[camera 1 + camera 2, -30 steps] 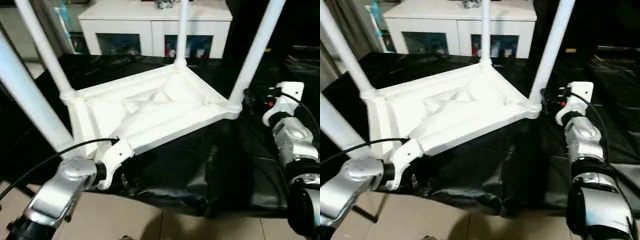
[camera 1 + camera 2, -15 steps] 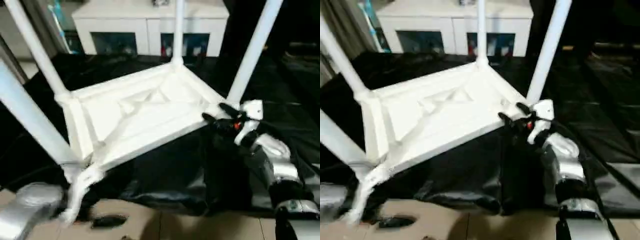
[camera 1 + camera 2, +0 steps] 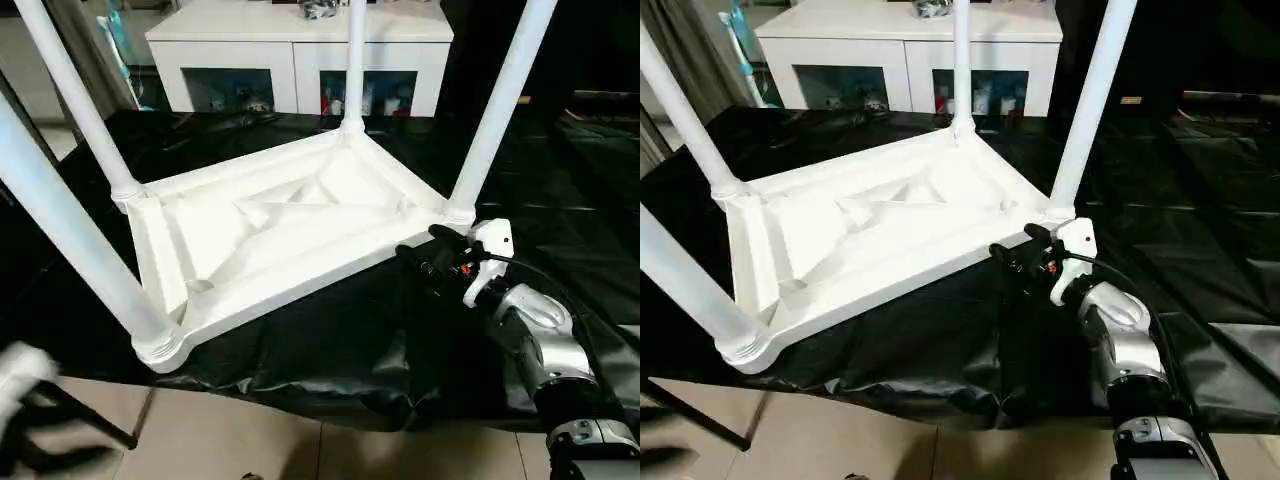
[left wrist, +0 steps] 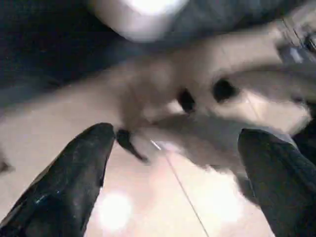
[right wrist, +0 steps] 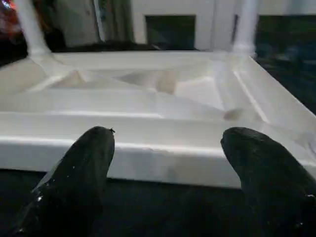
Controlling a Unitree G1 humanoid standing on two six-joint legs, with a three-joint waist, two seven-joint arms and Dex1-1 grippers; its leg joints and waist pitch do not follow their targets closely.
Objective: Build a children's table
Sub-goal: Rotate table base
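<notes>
- A black sheet (image 3: 330, 350) covers the work surface; a white cabinet (image 3: 300, 45) with glass doors stands behind it, pale floor tiles (image 3: 250, 445) in front.
- The children's table (image 3: 270, 235) lies upside down on the sheet, ribbed underside up, all four legs seated in the corner sockets and pointing up.
- My right gripper (image 3: 1015, 243) sits just beside the table's near-right corner, by the foot of that leg (image 3: 495, 110), fingers spread wide, holding nothing; the table's rim faces it.
- My left gripper (image 4: 177, 163) is off the table, fingers wide apart and empty, apparently over the floor; the view is blurred.
</notes>
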